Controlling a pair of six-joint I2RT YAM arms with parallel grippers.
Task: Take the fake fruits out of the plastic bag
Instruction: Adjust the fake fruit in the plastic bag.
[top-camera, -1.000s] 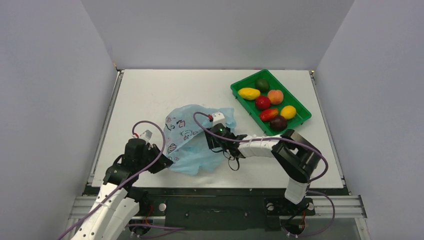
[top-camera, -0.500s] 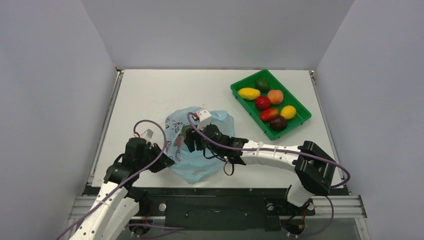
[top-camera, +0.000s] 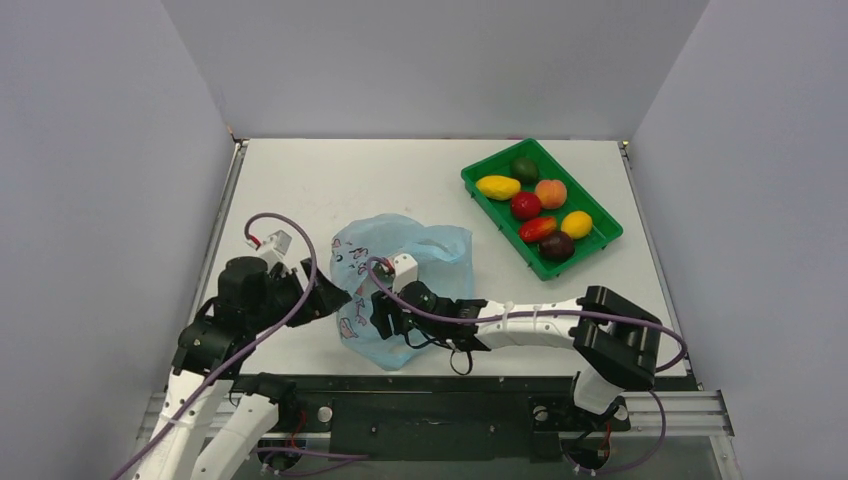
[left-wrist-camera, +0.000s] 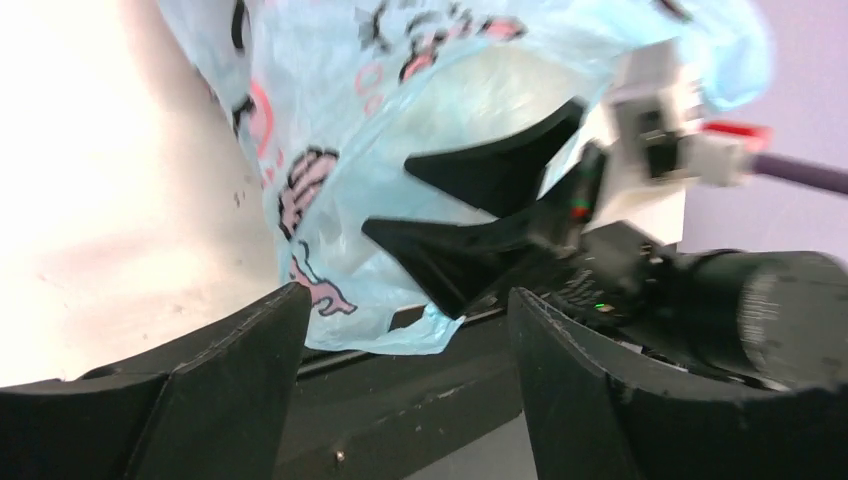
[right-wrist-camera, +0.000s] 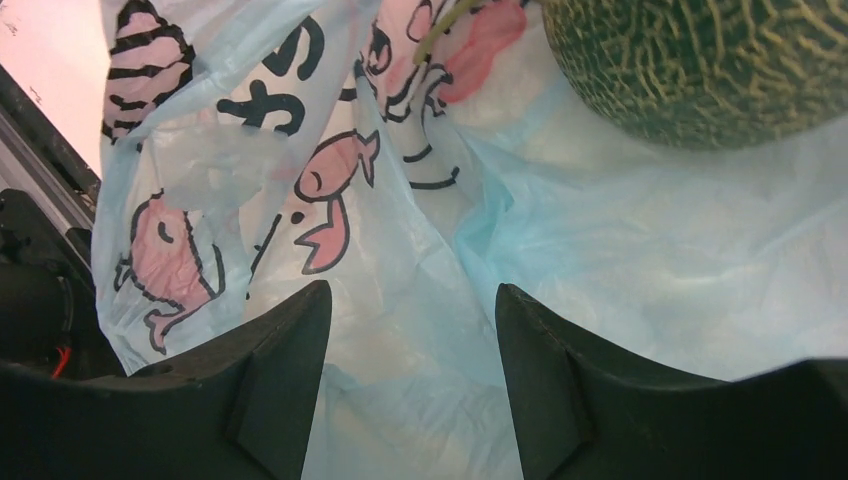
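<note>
The right gripper (right-wrist-camera: 410, 300) is seen inside the light-blue plastic bag (top-camera: 445, 245) on the bench (top-camera: 300, 180). Its jaws are partly open and empty, with a netted green melon (right-wrist-camera: 700, 60) lying just beyond them. The left gripper (left-wrist-camera: 405, 300) is held open at the bag's left edge, the hem lying ungripped beyond its jaws. The peach (top-camera: 550, 193), red-orange fruit (top-camera: 537, 229) and dark purple fruit (top-camera: 557, 246) are shown in the green tray (top-camera: 470, 178), well apart from the bag.

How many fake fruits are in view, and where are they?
8. Seven in the green tray: avocado, yellow fruit, peach, red fruit, red-orange fruit, second yellow fruit, dark purple fruit. One netted melon inside the plastic bag, which may hide more.
</note>
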